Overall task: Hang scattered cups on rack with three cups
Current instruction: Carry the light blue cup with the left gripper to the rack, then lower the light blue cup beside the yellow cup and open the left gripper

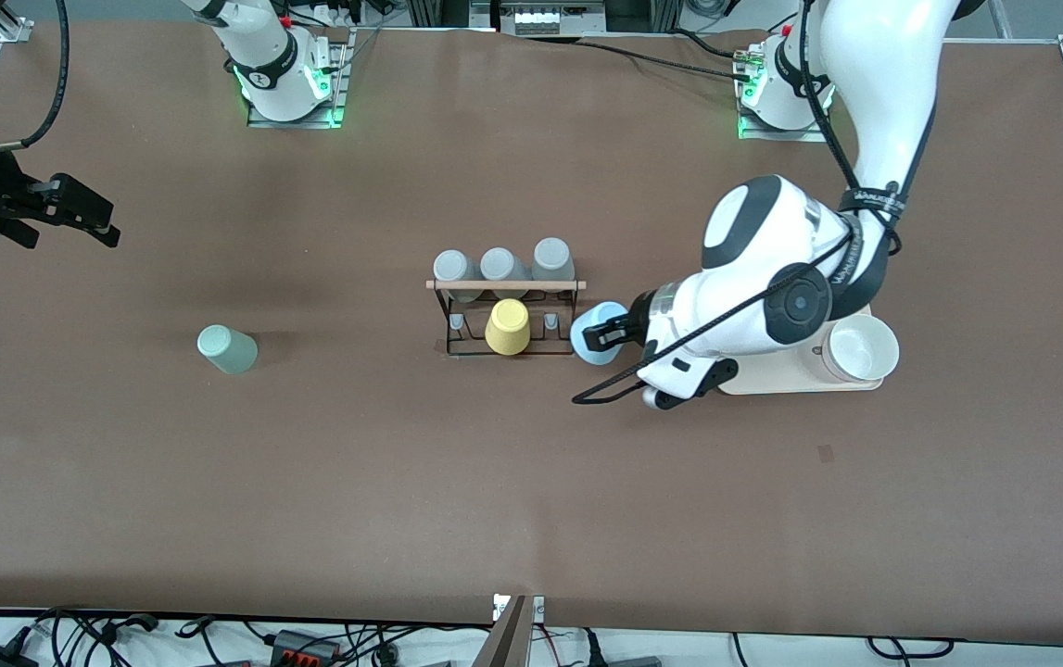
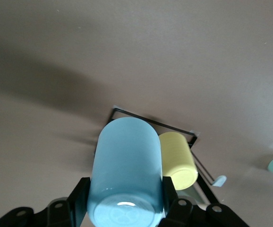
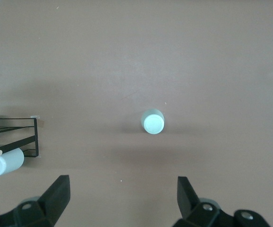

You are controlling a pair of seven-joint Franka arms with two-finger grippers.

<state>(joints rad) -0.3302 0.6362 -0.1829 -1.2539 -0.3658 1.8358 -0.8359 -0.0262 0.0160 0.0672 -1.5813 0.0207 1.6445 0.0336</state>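
Note:
My left gripper (image 1: 613,335) is shut on the light blue cup (image 1: 598,333), holding it tipped sideways right beside the rack (image 1: 505,285) at the left arm's end. In the left wrist view the fingers clamp the blue cup (image 2: 125,165) on both sides, with the rack's wire (image 2: 141,119) just past it. The mint green cup (image 1: 227,349) stands on the table toward the right arm's end and shows in the right wrist view (image 3: 152,121). My right gripper (image 1: 86,215) is open and empty, up in the air at the right arm's end of the table.
A yellow cup (image 1: 507,327) hangs on the rack's nearer side, and three grey cups (image 1: 499,264) sit along its farther side. A cream tray (image 1: 772,380) with a white cup (image 1: 859,350) lies under my left arm.

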